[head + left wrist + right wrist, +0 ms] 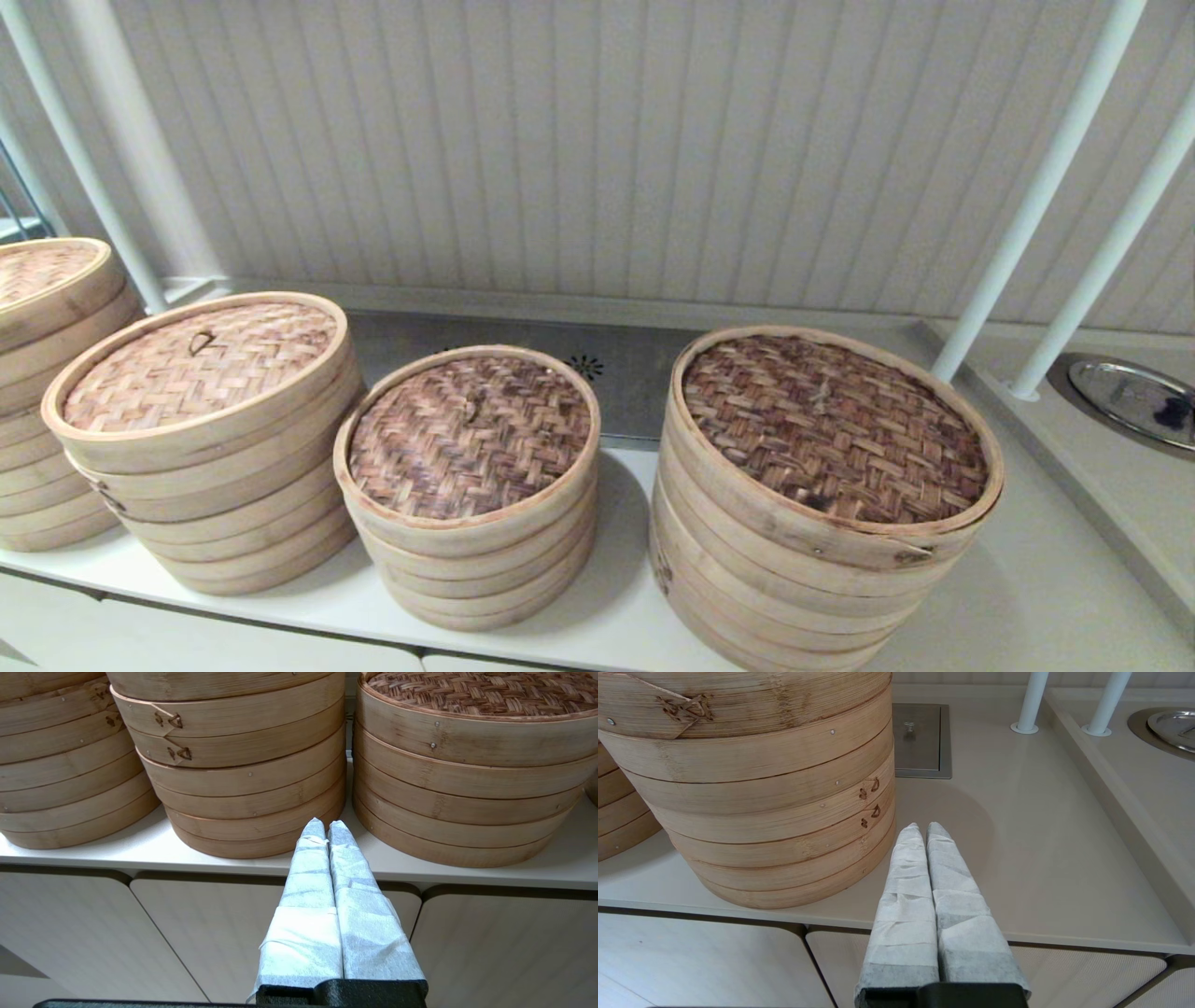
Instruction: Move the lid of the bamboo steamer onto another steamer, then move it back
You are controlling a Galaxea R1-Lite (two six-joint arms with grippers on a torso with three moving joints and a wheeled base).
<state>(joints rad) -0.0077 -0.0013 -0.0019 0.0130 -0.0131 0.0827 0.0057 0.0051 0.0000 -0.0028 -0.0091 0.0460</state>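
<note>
The left tool (327, 828) has its two cloth-wrapped fingers (310, 877) pressed together, holding nothing and touching nothing. It hangs in front of the cabinet doors (187, 933), below the front edge of the surface (140, 851), with its tip pointing at the gap between two steamer stacks. The right tool (923, 830) is likewise pressed together and empty, held off the front edge of the surface just beside the base of the widest steamer (752, 788). Neither tool shows in the head view.

The bamboo steamer lid (470, 434), with its mottled brown herringbone weave and small centre loop, sits flat on the smallest steamer stack (476, 569), in the middle of the row. Just beside it on the robot's left stands another steamer (215, 495), a mid-sized stack of pale tiers capped by its own light tan woven lid (198, 362). Further left, a fourth stack (42, 373) is cut off by the edge of the view. On the robot's right, the widest steamer carries a dark woven lid (831, 425).

Behind the stacks a metal hatch (920, 739) is set into the surface, and white posts (1036, 196) rise at the right near a round metal dish (1134, 401).
</note>
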